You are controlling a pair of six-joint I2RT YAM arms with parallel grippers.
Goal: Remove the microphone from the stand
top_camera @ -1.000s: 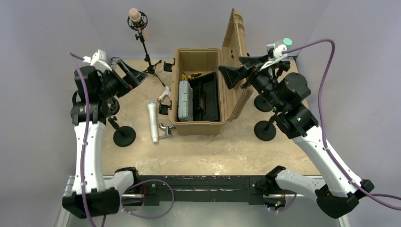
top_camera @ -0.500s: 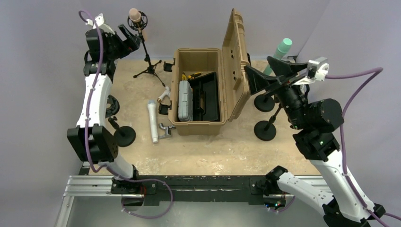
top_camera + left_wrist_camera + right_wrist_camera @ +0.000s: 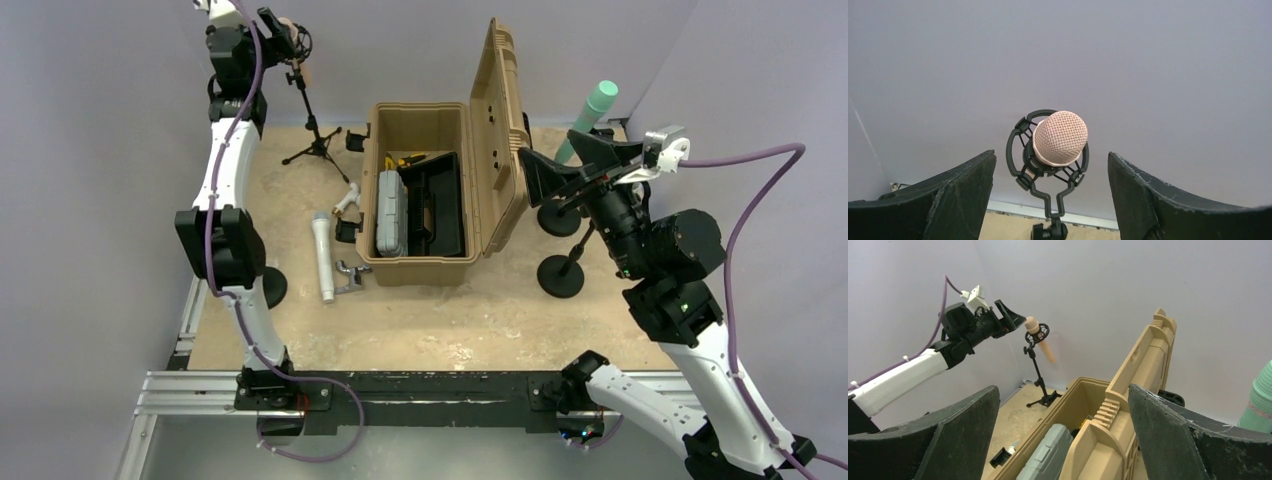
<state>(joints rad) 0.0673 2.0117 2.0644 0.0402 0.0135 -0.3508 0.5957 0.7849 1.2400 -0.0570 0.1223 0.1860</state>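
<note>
Left wrist view: my left pincer (image 3: pixel 1050 155) is spread wide, with one dark finger at each lower corner of the frame. Centred between them in this view is one pink mesh-headed microphone (image 3: pixel 1060 138). It is seated in one black ring-shaped shock mount (image 3: pixel 1015 150). Neither finger touches the microphone or the mount.

Right wrist view: the microphone is tilted, head up and body slanting down to the right. The mount sits on top of one black tripod stand (image 3: pixel 1039 377), which is at the far left corner of the beige table (image 3: pixel 450 320). My left pincer's tips are just beside the microphone head, on its left.

My right pincer (image 3: pixel 1063 390) is also released and holds nothing. It hangs above the right side of the table and faces one open tan plastic toolbox (image 3: pixel 420 110).

Item count, top external view:
- Microphones, two: the pink one on the stand, and one white handheld microphone (image 3: pixel 323 255) lying flat on the table just left of the toolbox.
- Toolbox contents I can make out: one grey hard case (image 3: pixel 391 212) and one black tray (image 3: pixel 440 205) beside it.
- Round black weighted bases, three: two right of the toolbox (image 3: pixel 560 276) (image 3: pixel 556 218), and one on the left (image 3: pixel 268 287), partly hidden behind my left arm.
- Mint-green cylinders, one (image 3: pixel 595 105), at the far right corner.
</note>
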